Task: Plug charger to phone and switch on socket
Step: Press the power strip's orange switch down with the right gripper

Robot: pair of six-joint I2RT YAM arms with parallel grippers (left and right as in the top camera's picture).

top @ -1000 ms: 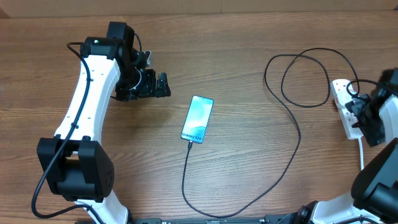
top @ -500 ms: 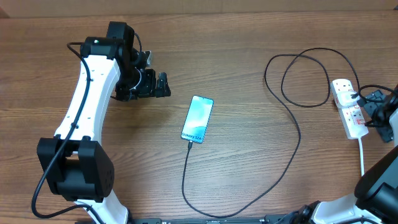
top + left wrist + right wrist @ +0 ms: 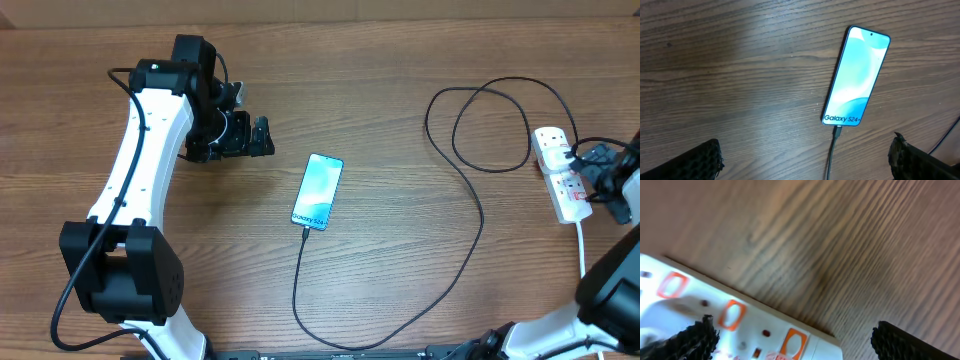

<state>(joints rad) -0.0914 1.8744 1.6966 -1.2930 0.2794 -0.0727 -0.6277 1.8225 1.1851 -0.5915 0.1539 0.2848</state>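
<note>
Nearest the arms' bases, the black charger cable [image 3: 296, 290] sweeps along the table [image 3: 400, 60] edge and rises to the phone [image 3: 318, 191]. Its connector [image 3: 838, 132] appears seated in the end marked "Galaxy S24+". The phone lies flat mid-table with its screen up. Beyond it on the left, the left gripper [image 3: 266, 137] hangs with jaws spread wide and empty. On the right, the white socket [image 3: 558, 170] lies along the table edge with the right gripper [image 3: 602, 178] just beside it, jaws also spread and gripping nothing. The positions of the socket's orange-red switches [image 3: 731, 314] are too blurred to read. Farthest away, the cable makes a wide loop.
</note>
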